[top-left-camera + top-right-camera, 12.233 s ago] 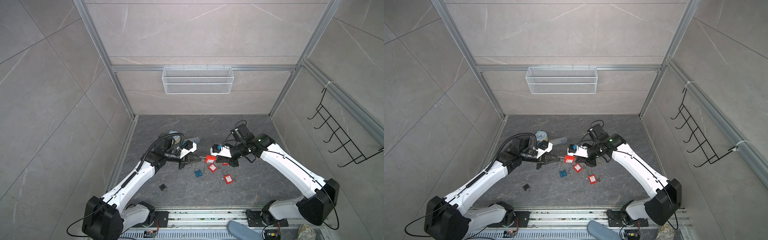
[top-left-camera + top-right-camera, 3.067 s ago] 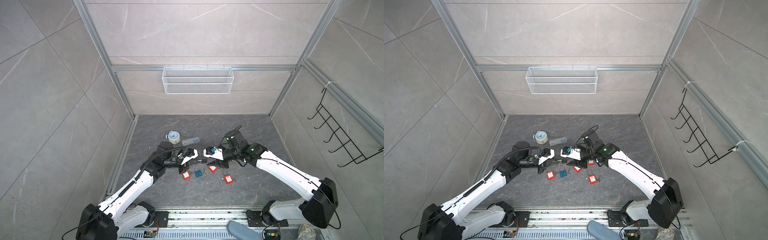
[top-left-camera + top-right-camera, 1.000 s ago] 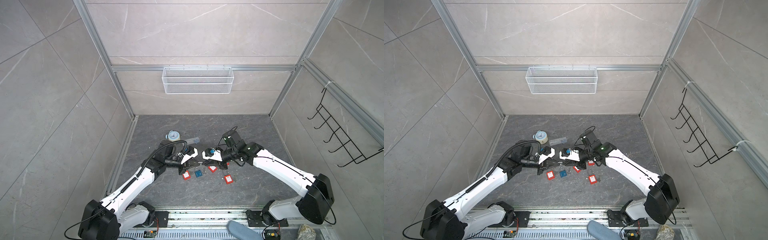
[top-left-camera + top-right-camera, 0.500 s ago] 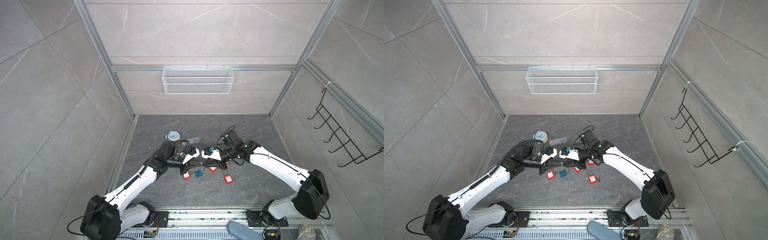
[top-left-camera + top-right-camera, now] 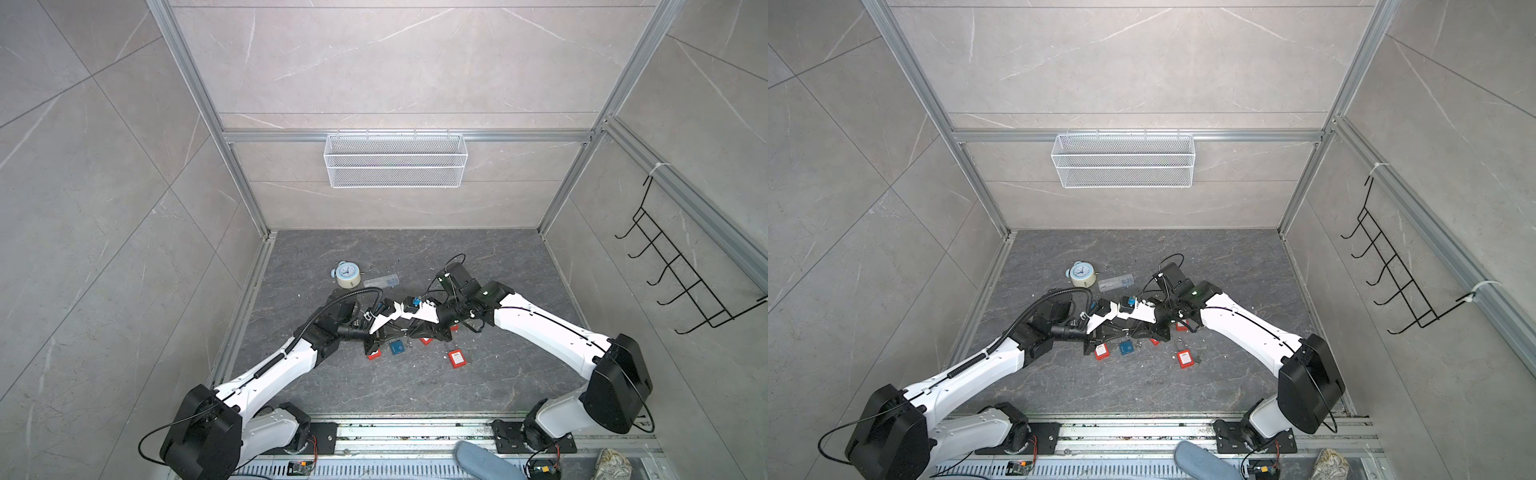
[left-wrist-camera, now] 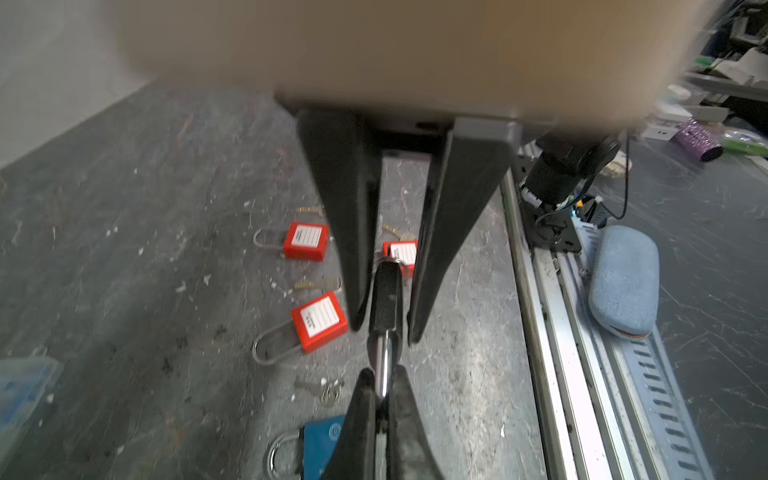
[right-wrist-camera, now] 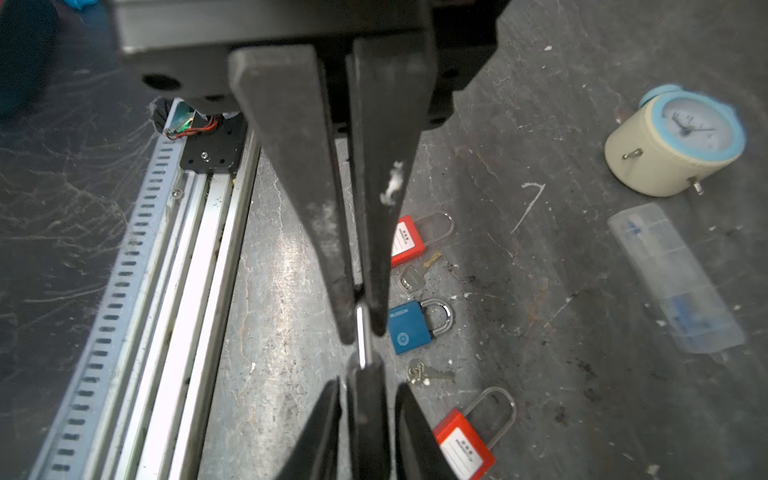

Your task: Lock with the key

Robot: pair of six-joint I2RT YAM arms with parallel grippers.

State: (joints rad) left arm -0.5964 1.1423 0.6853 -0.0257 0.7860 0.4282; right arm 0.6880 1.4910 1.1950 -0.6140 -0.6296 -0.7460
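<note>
A black padlock hangs above the floor between both grippers. My left gripper is shut on its silver shackle. In the right wrist view my right gripper is open: its fingers flank the black body with a gap on each side. The shackle runs from the body into the left fingers. In a top view both grippers meet mid-floor, left gripper and right gripper. I see no key in the padlock. A loose silver key lies on the floor below.
Red padlocks, a blue padlock and a brass key lie under the grippers. An alarm clock and a clear plastic case sit further back. The metal rail runs along the front edge.
The right gripper's jaws have spread apart off the black padlock body in the last half second. Both arms have drawn slightly closer together. The left grip is unchanged.
</note>
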